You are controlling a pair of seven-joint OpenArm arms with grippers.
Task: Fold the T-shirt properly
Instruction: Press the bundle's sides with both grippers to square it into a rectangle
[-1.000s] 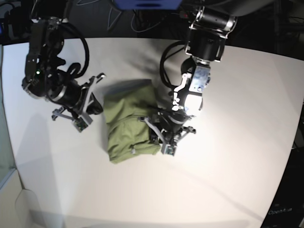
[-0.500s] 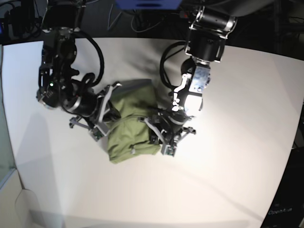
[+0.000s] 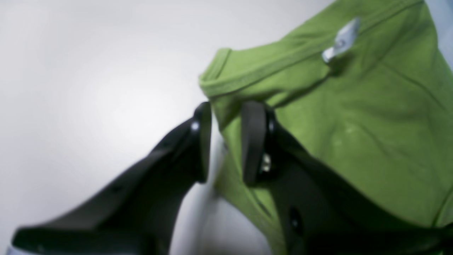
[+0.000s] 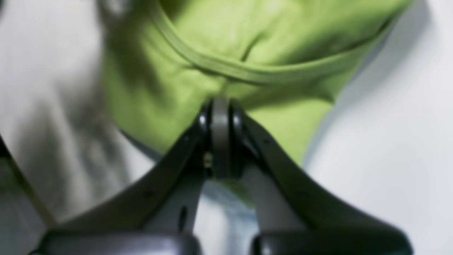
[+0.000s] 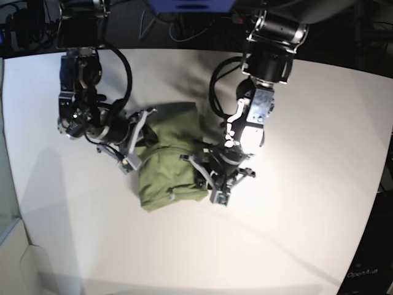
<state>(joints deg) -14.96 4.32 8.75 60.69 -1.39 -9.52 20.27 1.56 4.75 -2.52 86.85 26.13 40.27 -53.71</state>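
The olive-green T-shirt [image 5: 167, 165] lies folded into a small bundle at the table's middle. My left gripper [image 5: 207, 177] sits at its right edge. In the left wrist view the left gripper [image 3: 226, 117] has its jaws parted, and the T-shirt's [image 3: 354, 124] hemmed edge runs through the gap without being pinched. A small white tag [image 3: 341, 40] sticks up from the cloth. My right gripper [image 5: 138, 138] is at the bundle's left edge. In the right wrist view it [image 4: 221, 106] is shut with nothing in it, its tips still in the air above the T-shirt [image 4: 247, 35].
The white table [image 5: 295, 233] spreads around the shirt on all sides. Dark gear and cables [image 5: 184, 24] lie beyond its far edge. The table's left edge [image 5: 9, 203] meets a pale floor strip.
My right arm has swung right, from apart on the left up to the shirt's left edge, shut the whole way. The left arm and the shirt have barely moved.
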